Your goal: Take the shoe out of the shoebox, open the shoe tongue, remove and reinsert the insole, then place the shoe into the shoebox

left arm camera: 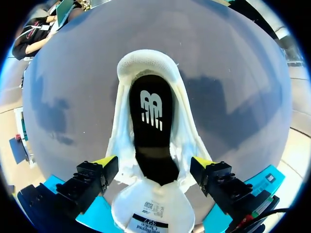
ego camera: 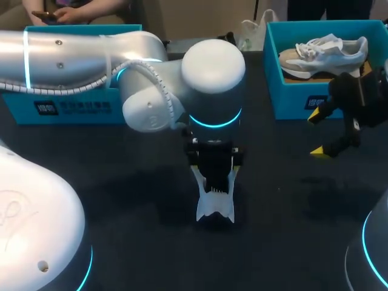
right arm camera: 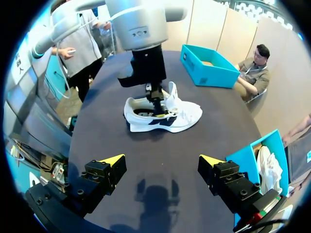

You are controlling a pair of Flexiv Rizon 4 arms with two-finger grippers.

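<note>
From above, the left arm's bulky white wrist is covering most of the white mesh running shoe, which is lying on its sole in the middle of the dark round table. Only the heel end and the sides of the opening are poking out on the near side. In the left wrist view the toe is hiding under the white padded tongue, which is folded open toward the camera and cut off at the edge. The black foam insole is sitting inside the shoe, its front end disappearing into shadow.

The left gripper is hanging over the shoe's opening with its yellow-tipped fingers spread wide, one on each side of the shoe. They seem to be standing just off the sides rather than pressing them, though the angle is making that hard to judge.

The right gripper is hovering over bare table at the right, its fingers also spread wide and holding nothing. Just behind it, at the far right, the teal cardboard shoebox is holding a second white shoe, partly hidden by the box wall. Another teal box is sitting at the far left, half masked by the left arm.
</note>
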